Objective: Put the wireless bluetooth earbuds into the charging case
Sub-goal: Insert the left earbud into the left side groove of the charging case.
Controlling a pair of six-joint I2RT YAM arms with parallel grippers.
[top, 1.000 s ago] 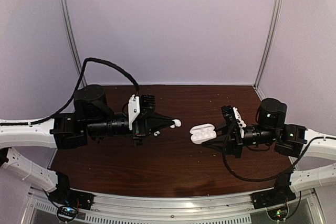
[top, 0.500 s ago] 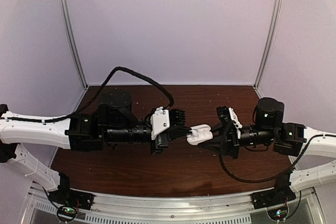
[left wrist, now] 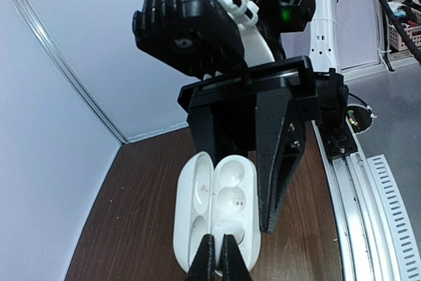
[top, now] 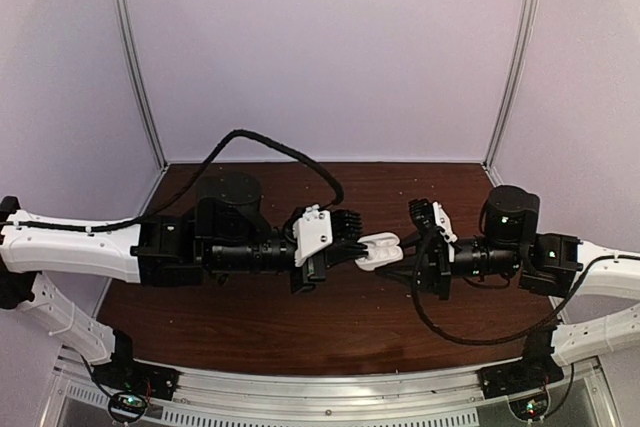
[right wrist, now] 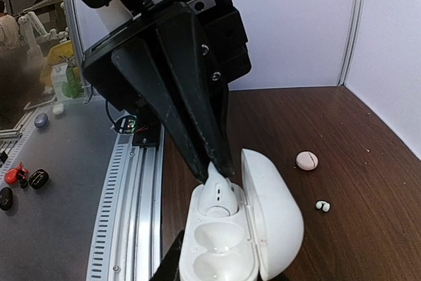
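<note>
My right gripper (top: 402, 259) is shut on the open white charging case (top: 382, 249) and holds it above the table, lid swung aside. My left gripper (top: 357, 249) is shut on one white earbud (right wrist: 219, 194), which stands stem-up in the end well of the case (right wrist: 263, 222). In the left wrist view the left gripper (left wrist: 216, 259) sits over the near well of the case (left wrist: 230, 192); the earbud is hidden there. The other two wells look empty. A second tiny white earbud (right wrist: 321, 206) lies on the table.
A small pink round case (right wrist: 306, 160) lies on the brown table (top: 330, 317) near the loose earbud. White walls with metal posts close the back and sides. A metal rail (left wrist: 355, 182) runs along the near edge.
My left arm has swung right with the earbud, from a little apart to meeting the case. My right gripper has shifted the case slightly left towards it.
</note>
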